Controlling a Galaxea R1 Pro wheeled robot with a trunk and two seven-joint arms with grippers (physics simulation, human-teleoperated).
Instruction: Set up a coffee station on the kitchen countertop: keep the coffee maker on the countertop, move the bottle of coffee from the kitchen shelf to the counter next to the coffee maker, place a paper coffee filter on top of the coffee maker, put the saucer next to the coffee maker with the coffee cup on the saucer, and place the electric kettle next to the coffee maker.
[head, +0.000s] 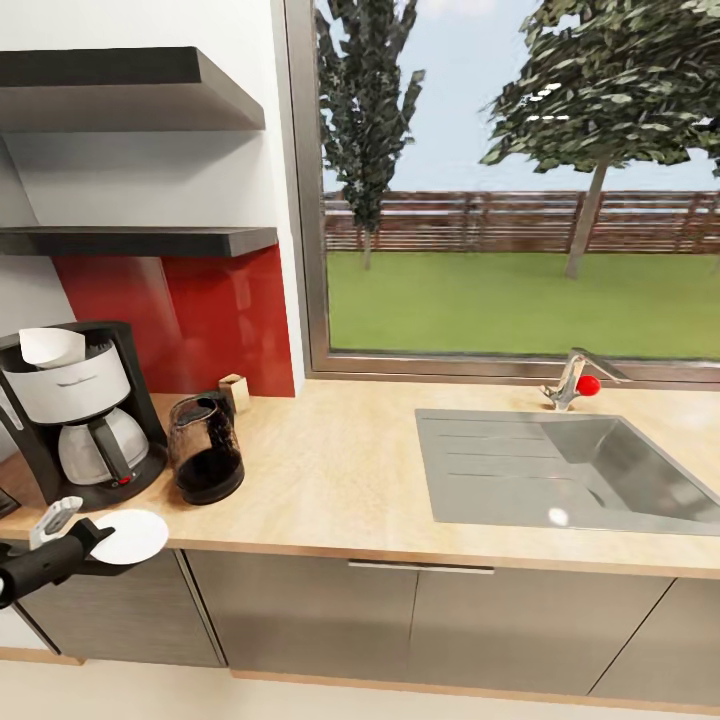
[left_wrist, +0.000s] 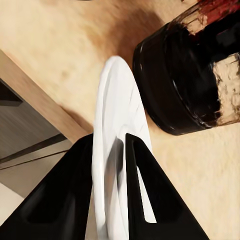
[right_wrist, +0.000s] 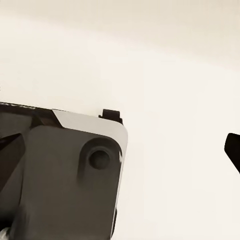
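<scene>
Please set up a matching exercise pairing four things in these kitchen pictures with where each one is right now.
Things:
1. saucer
2. paper coffee filter
3. electric kettle
4. red knob

Places:
A. on top of the coffee maker
B. beside the tap behind the sink
C. clamped in the left gripper at the countertop's front edge
D. standing on the countertop right of the coffee maker

Pairs: 1-C, 2-A, 3-D, 4-B

Electric kettle (head: 207, 450) right of coffee maker (head: 82, 410); saucer (head: 130, 536) before both.
</scene>
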